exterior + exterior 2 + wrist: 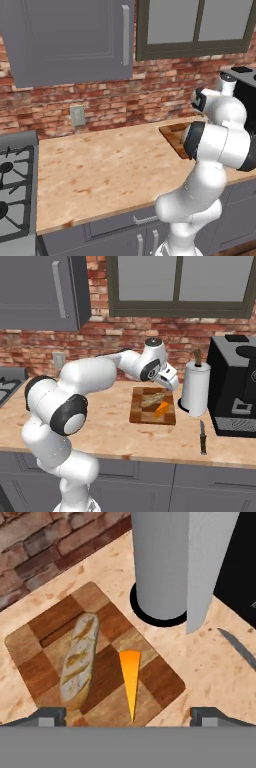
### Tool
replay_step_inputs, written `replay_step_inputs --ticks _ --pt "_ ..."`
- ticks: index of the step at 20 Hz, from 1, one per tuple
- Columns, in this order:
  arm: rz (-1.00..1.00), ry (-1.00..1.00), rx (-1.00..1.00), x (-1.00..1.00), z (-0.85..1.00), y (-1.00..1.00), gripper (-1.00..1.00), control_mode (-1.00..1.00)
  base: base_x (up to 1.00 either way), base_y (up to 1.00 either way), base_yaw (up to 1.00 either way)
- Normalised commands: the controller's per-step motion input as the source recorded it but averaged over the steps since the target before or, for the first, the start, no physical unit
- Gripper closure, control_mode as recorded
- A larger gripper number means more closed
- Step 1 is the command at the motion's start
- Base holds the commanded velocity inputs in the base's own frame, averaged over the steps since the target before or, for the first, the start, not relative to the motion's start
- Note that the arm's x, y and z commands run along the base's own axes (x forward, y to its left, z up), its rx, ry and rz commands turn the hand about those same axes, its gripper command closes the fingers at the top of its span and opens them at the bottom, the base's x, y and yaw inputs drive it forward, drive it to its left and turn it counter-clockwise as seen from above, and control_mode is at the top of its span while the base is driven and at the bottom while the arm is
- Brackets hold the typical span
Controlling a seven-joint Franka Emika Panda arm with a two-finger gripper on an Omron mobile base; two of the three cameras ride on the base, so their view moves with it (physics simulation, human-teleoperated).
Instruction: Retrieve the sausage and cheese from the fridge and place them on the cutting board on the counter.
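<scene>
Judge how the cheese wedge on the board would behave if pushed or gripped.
The cheese lies flat on the board, so it would probably slide, not roll. Its thin tip looks likely to break under pressure. Its narrow taper may slip from the tool.

Cutting board chequered wood, matt; counter mottled stone; knife blade grey metal.

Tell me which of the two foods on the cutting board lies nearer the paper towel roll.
The cheese, the orange wedge; the pale sausage lies on its far side.
</scene>
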Motion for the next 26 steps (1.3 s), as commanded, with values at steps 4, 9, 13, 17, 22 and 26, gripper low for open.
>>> replay_step_inputs --ticks 4,9,13,17,22,26 --pt "0.21 0.00 -0.09 -0.84 0.96 0.67 -1.00 -1.00 0.00 0.00 0.00" --pt "0.29 -0.01 -0.09 -0.96 0.75 0.65 -1.00 -1.00 0.00 0.00 0.00" --pt "0.38 -0.12 -0.02 -0.90 0.47 0.78 -1.00 -1.00 0.00 0.00 0.00" --pt "0.33 -0.23 0.00 -1.00 0.37 0.80 -1.00 -1.00 0.00 0.00 0.00" --pt "0.26 -0.26 0.00 -0.94 0.45 0.88 -1.00 -1.00 0.00 0.00 0.00" --pt "0.05 -0.10 0.01 -0.78 0.72 0.67 -1.00 -1.00 0.00 0.00 0.00"
